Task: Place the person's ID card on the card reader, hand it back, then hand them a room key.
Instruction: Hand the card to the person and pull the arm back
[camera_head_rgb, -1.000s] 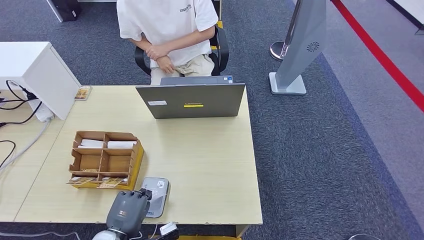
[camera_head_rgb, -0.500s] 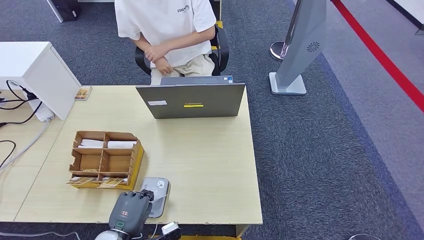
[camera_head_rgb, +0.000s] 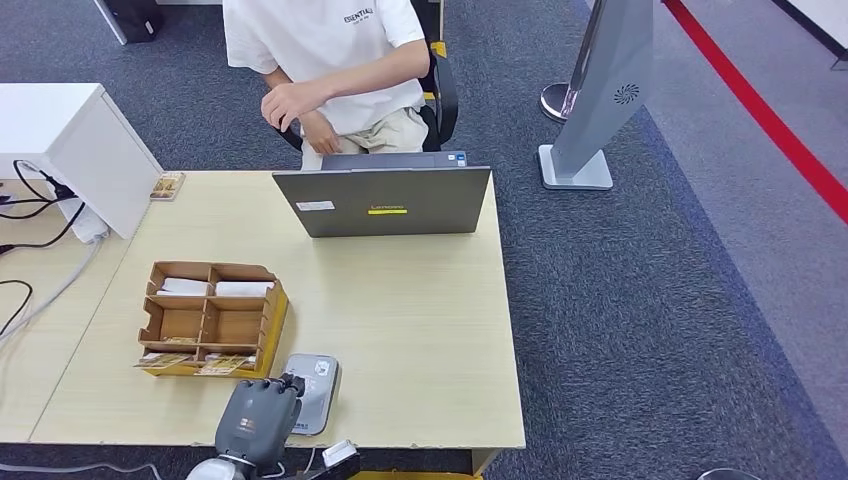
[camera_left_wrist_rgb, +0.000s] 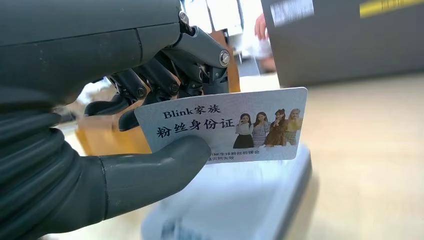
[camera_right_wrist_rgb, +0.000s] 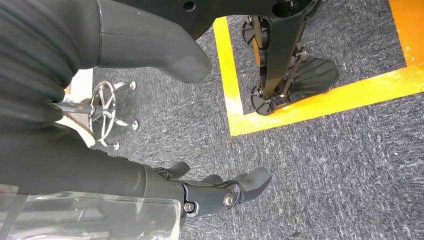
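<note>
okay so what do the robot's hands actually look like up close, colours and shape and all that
The left hand has a dark grey ribbed cover, a thick smooth grey thumb and darker, nearly black fingers with silver screws at the joints. From the head view its back is a grey shell bearing a small orange mark. The right hand looks the same: ribbed cover, thick thumb, dark fingers with a silver screw.

Card reader right of organizer

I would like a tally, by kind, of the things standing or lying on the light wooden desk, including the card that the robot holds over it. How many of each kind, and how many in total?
Laptop: 1
Cardboard organizer: 1
Card reader: 1
ID card, pinched in the left robot hand just above the reader: 1
Small booklet at the far left corner of the desk: 1
Total: 5
</note>
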